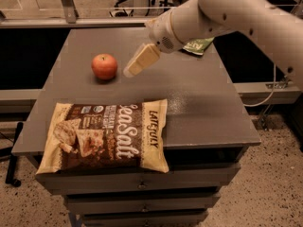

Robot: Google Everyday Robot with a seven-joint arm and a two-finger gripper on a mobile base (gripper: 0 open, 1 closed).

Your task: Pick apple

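Apple: the apple (104,66) is sitting upright on the grey table (203,103), in the upper left part of the frame. It is orange-red, and its dimpled top is facing up.
Gripper: the gripper (134,67) is hanging just right of the apple, near the upper middle of the frame. It is slanting down and to the left, so its cream-coloured tip is pointing at the fruit.
Gap: a thin strip of tabletop is showing between the tip and the apple, so the two are not touching.
Claw state: the claw is showing edge-on as one pale paddle. Whether it is wide or narrow cannot be told, and it is holding nothing.
Arm: the white arm (227,13) is reaching in from the upper right corner and crossing the far edge of the table.
Chip bag: a large brown-and-cream chip bag (106,136) is lying flat at the lower left, well apart from the apple. Its near edge is overhanging the table front.
Green packet: a green packet (199,46) is peeking out from under the arm at the far right of the tabletop.
Drawers: grey drawers (142,186) are showing below the tabletop.
Cable: a pale cable (271,86) is hanging down at the right edge of the frame.
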